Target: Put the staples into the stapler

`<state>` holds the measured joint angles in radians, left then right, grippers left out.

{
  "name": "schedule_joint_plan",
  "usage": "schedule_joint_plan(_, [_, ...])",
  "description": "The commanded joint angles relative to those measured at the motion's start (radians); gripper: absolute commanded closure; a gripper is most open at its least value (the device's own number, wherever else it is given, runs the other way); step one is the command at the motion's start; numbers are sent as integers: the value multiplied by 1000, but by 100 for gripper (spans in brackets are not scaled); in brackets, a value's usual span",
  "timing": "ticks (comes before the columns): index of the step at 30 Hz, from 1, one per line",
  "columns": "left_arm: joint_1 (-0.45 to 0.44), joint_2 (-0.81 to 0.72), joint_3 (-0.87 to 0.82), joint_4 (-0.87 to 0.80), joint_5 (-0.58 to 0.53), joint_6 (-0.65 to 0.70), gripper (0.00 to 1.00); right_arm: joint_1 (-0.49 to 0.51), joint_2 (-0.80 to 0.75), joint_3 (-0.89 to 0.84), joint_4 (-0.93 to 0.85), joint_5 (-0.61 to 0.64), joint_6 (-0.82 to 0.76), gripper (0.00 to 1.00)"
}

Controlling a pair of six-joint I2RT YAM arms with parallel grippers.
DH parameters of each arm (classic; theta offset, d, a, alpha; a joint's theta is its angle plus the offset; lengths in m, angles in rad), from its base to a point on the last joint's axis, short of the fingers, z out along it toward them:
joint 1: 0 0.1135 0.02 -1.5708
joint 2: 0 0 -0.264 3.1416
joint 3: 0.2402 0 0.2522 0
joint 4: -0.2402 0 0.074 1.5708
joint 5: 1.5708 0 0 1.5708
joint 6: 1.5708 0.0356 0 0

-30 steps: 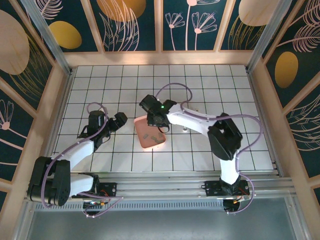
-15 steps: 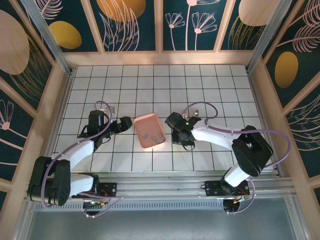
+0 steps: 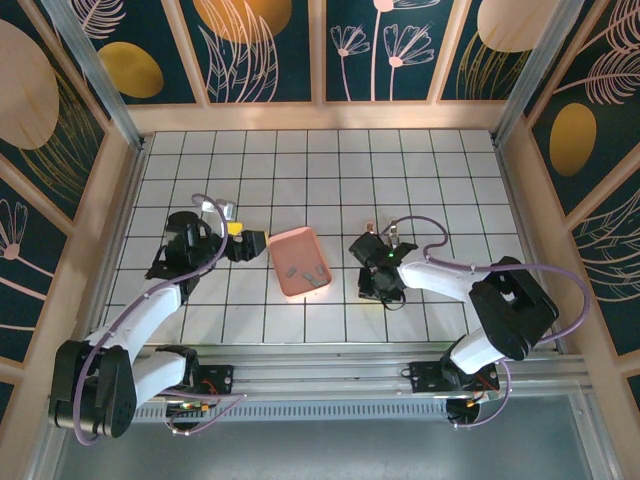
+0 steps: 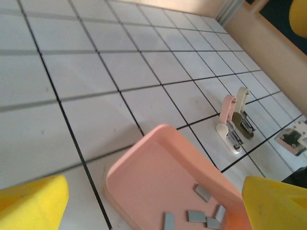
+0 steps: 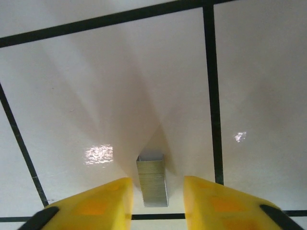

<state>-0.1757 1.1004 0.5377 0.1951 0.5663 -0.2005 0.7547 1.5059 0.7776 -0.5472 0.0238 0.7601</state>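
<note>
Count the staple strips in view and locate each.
6. One staple strip lies on the table inside the open right claw; five more sit in the pink tray, two overlapping, hard to separate. Others may be hidden.

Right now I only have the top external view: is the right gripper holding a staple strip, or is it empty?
Observer: In the right wrist view a staple strip sits between the fingers of the right gripper, gap visible beside it, not pinched.
Operator: Is the stapler open?
Observer: Left wrist view shows the stapler hinged open, standing beyond the tray.
Operator: Staples left in the tray?
Observer: Several loose strips, yes.
</note>
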Motion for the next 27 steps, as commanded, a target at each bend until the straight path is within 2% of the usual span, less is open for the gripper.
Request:
schedule_joint_plan(1, [6,-9,56,-52,27,206,8,-18,-41,34,-52,-3,-42,63])
schedule_joint_plan(7, [5,6,28,-16,38,353,11,-69,-58,122,-130,-92,-82,63])
schedule_joint_plan(11, [6,-37,-62,66,127,439,19,-81,-5,157,-166,-122,-134,63])
schedule_joint_plan(14, [5,-80,-108,70,196,516,21,-82,41,169,-186,-125,-163,63])
schedule_joint_plan(27, [4,-38,-99,59,249,541,22,-104,127,179,-169,-151,-212,65])
